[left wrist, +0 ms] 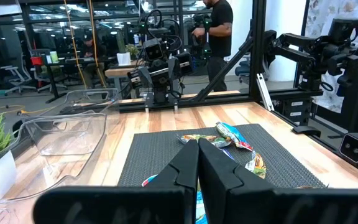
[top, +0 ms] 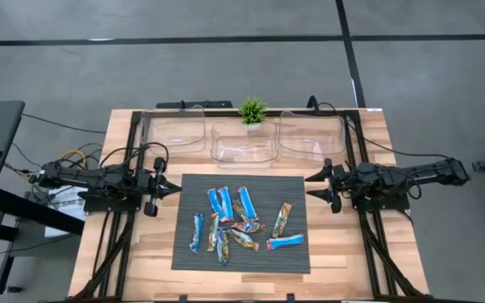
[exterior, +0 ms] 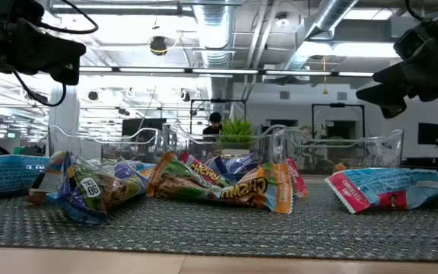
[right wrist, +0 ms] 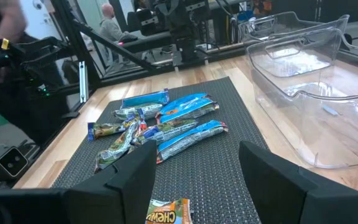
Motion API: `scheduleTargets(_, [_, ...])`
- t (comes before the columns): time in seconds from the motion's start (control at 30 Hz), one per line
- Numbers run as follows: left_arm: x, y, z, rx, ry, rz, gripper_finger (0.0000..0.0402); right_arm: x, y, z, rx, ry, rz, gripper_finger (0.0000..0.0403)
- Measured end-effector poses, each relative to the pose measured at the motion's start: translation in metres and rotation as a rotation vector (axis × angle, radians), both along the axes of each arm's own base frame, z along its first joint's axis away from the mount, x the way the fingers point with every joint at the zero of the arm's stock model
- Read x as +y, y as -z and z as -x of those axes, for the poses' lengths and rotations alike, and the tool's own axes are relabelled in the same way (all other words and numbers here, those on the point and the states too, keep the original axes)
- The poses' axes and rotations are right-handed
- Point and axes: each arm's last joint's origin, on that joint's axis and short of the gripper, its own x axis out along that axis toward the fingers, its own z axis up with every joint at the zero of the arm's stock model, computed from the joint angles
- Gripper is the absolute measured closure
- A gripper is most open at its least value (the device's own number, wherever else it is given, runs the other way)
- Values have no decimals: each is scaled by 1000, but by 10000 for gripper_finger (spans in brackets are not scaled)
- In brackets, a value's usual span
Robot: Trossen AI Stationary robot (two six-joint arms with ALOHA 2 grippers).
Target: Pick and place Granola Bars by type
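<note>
Several foil-wrapped granola bars [top: 234, 220] lie flat and loosely scattered on a dark grey mat [top: 293, 261] in the middle of the table. Some are bright blue [top: 247, 202], others tan-green [top: 282, 219]. They also show in the right wrist view [right wrist: 166, 124] and in the low view [exterior: 219, 183]. My left gripper [top: 178, 188] hovers level at the mat's left edge, shut and empty, its fingers closed together [left wrist: 197, 149]. My right gripper [top: 309, 187] hovers at the mat's right edge, open, with nothing between its fingers [right wrist: 196, 152].
Three clear plastic bins stand in a row behind the mat: left [top: 173, 130], middle [top: 244, 145], right [top: 311, 135]. A small green plant in a white pot [top: 253, 111] sits behind the middle bin. People stand in the room beyond the table [left wrist: 219, 37].
</note>
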Motion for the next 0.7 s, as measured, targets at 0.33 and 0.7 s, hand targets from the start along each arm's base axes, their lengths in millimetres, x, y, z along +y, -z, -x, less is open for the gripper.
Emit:
scheduleTargets(0.33, [0, 0, 0, 0, 0, 1, 401, 0, 0, 0, 0, 0, 0, 180])
scheduleTargets(0.7, [-2, -2, 1, 123, 114, 799, 401, 0, 0, 0, 0, 0, 0, 180])
